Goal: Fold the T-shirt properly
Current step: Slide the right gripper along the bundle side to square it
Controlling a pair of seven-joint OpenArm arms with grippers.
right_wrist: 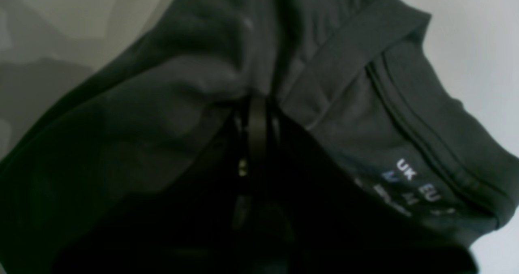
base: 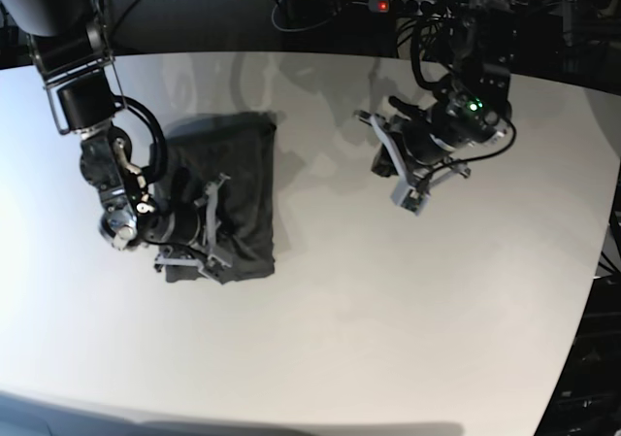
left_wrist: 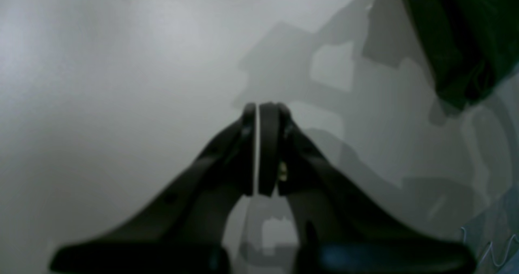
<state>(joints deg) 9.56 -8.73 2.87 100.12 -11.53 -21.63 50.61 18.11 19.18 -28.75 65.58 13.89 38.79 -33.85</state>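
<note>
Pinching the T-shirt (base: pixel 233 188) near its collar, the right gripper (right_wrist: pixel 256 103) is squeezed shut on a bunch of the dark grey cloth. In the right wrist view the neck band and the size label (right_wrist: pixel 413 183) sit just beside its tips. The shirt lies on the white table (base: pixel 388 310), on the left side of the base view, already folded into a small dark block.

The left gripper (left_wrist: pixel 261 108) is closed too, but it holds nothing. It hangs above bare table, well apart from the shirt.

What could go wrong? I think that if the right arm pulls up or sideways while it is pinching, the neat block could drag and come undone. Only one spot is held, so the thin cloth could also bunch up and wrinkle.
</note>
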